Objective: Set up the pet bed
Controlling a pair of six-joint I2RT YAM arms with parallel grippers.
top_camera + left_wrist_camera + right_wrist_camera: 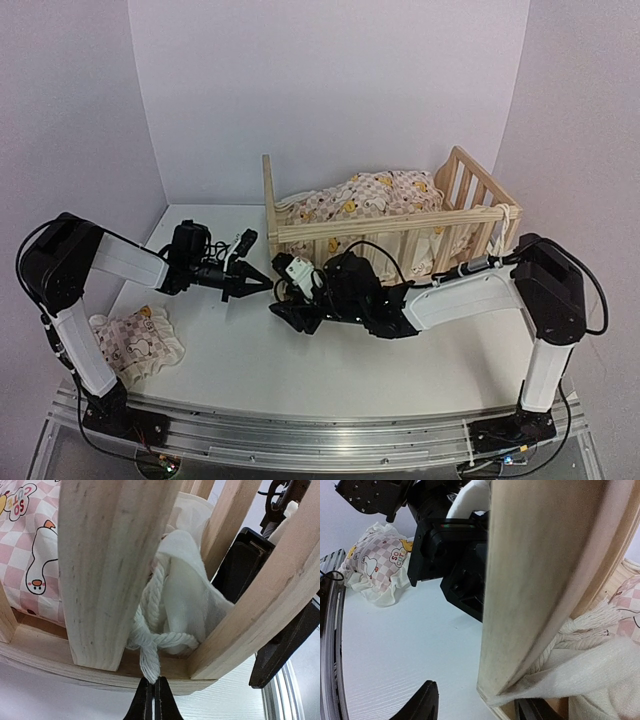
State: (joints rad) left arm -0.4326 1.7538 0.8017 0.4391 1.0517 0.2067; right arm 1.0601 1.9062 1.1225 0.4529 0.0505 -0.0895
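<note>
The pet bed's pine frame (385, 228) stands at the middle right, and its checked duck cushion (370, 195) lies inside. My left gripper (262, 285) is at the bed's front left corner post (105, 570). A white tie string (150, 655) loops round that post, and the left gripper (152, 681) is shut on its frayed end. My right gripper (290, 312) sits low beside the same corner. In the right wrist view its jaws (477, 705) stand open with the foot of the post (540, 580) between them and the string (580, 627) behind.
A small matching checked pillow (135, 338) lies loose at the table's near left, also in the right wrist view (380, 562). The two grippers are close together at the corner. White walls close in the back and sides.
</note>
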